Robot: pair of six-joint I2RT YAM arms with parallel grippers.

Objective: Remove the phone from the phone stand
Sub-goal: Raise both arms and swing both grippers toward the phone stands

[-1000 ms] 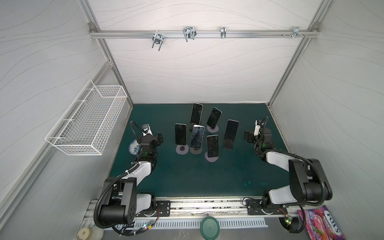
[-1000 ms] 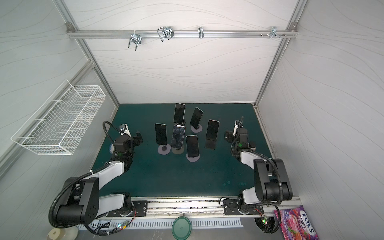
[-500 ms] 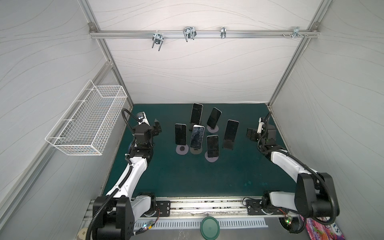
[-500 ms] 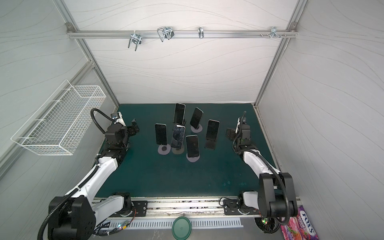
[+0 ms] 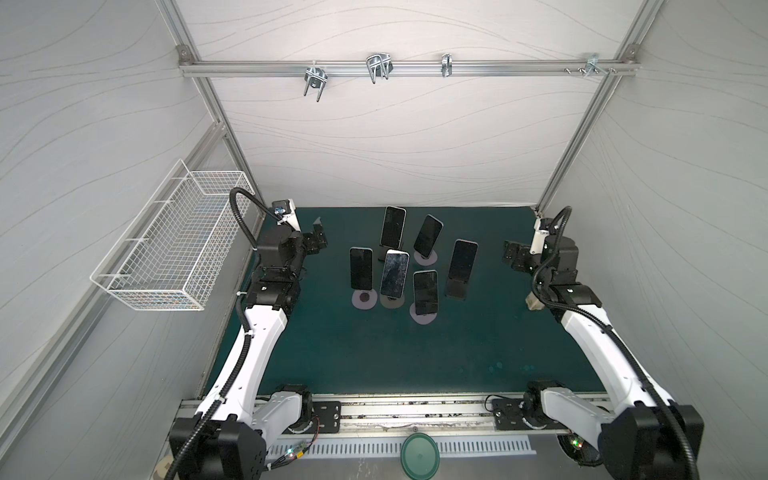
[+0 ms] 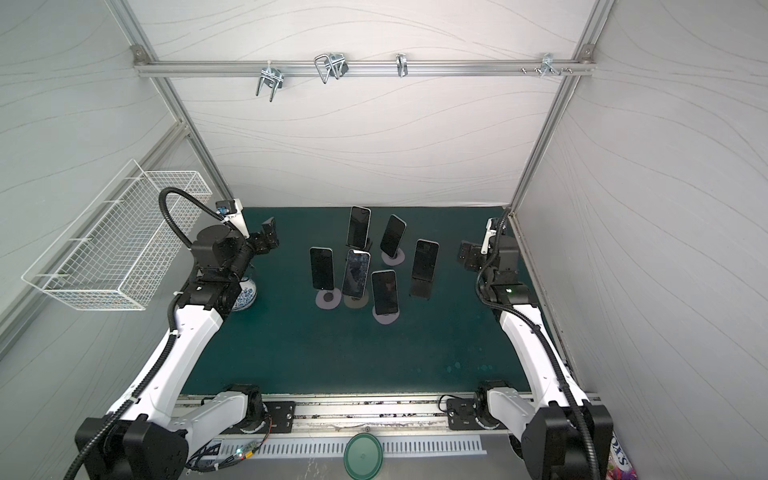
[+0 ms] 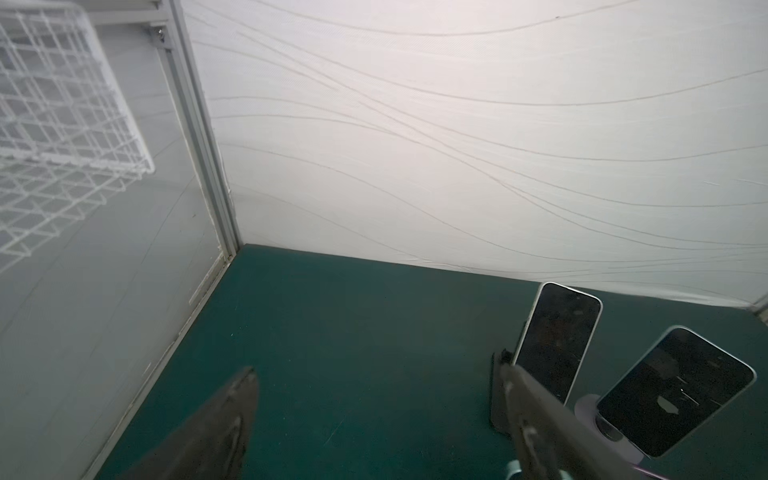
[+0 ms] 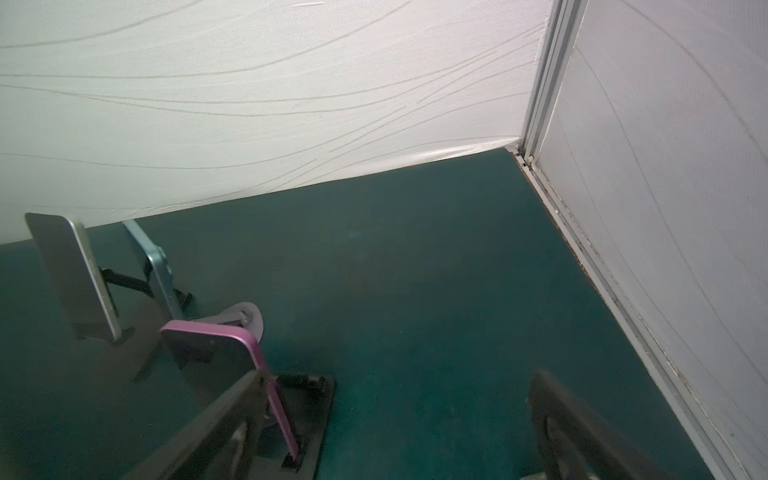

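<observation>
Several dark-screened phones lean on stands in the middle of the green mat in both top views. Among them are a left phone on a round lilac base, a front phone and a right phone on a black stand. My left gripper hovers open, left of the group, holding nothing. In the left wrist view the left gripper frames bare mat, with a white-edged phone beside one finger. My right gripper is open and empty beside the pink-edged phone.
A white wire basket hangs on the left wall. A blue-and-white vase stands under the left arm. A small beige object sits by the right arm. A green lid lies on the front ledge.
Both arms have unfolded from a low tucked pose and lifted their grippers higher beside the phones. The phones have not moved.
</observation>
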